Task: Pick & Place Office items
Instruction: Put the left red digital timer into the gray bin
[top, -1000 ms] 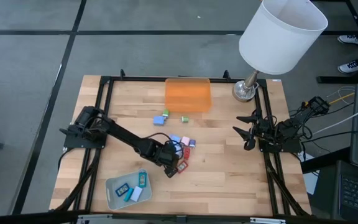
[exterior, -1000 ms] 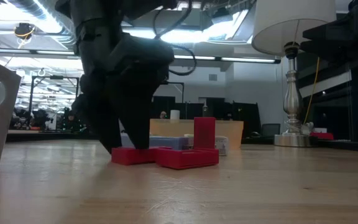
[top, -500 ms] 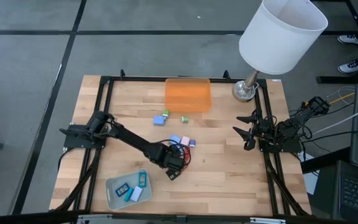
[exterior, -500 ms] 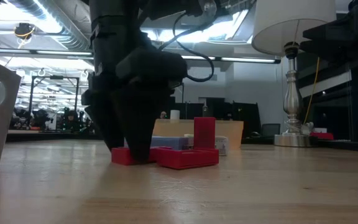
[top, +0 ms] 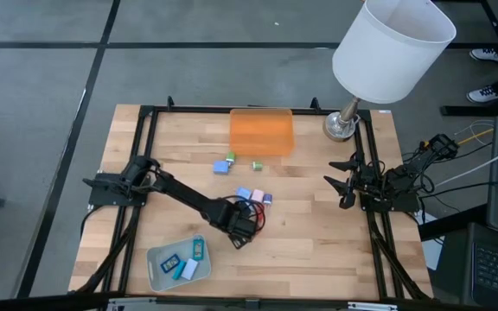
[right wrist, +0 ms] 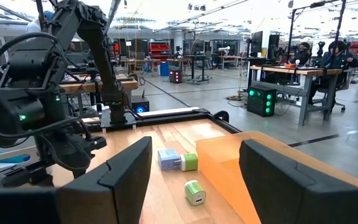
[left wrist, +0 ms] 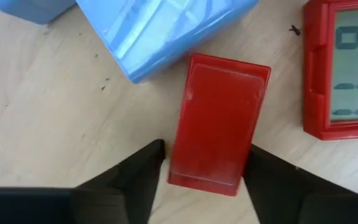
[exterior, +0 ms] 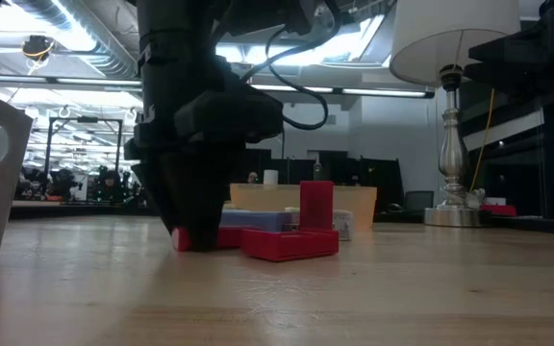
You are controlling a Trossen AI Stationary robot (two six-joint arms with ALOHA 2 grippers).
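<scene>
- Left gripper (left wrist: 205, 171): 1, low centre of high view, down on the table over the red pieces; fingers (left wrist: 143, 167) are closing on both long sides of 1 red flat rectangle (left wrist: 217, 118), which lies flat on the wood – not yet clamped on it.
- Red flat pieces seen in left wrist view: 2 – the one between the fingers, plus a red framed piece (left wrist: 344, 68) w/ grey digit face, right edge of that frame, apart from the first.
- Pale blue pieces in same view: 1 big blue block (left wrist: 160, 28) at top, corner just beside the rectangle between the fingers; 1 more blue bit (left wrist: 33, 7) in top-left corner.
- Centre cluster, high view: 1 blue block (top: 244, 193), 1 pink block (top: 257, 195), 1 small blue piece (top: 268, 199), upper right of the gripper.
- Upper centre: 1 blue piece (top: 221, 167), 2 green bits (top: 230, 157) (top: 256, 165), just below orange tray (top: 261, 131).
- Grey-green tray (top: 156, 273), lower left: approx. 3 blue pieces (top: 198, 249) inside.
- Right gripper (top: 342, 183): 1, right of centre, off the table items, fingers apart, nothing between.
- Lamp (top: 391, 47): 1, upper right.
- Wooden table (top: 318, 250): 1.
</scene>
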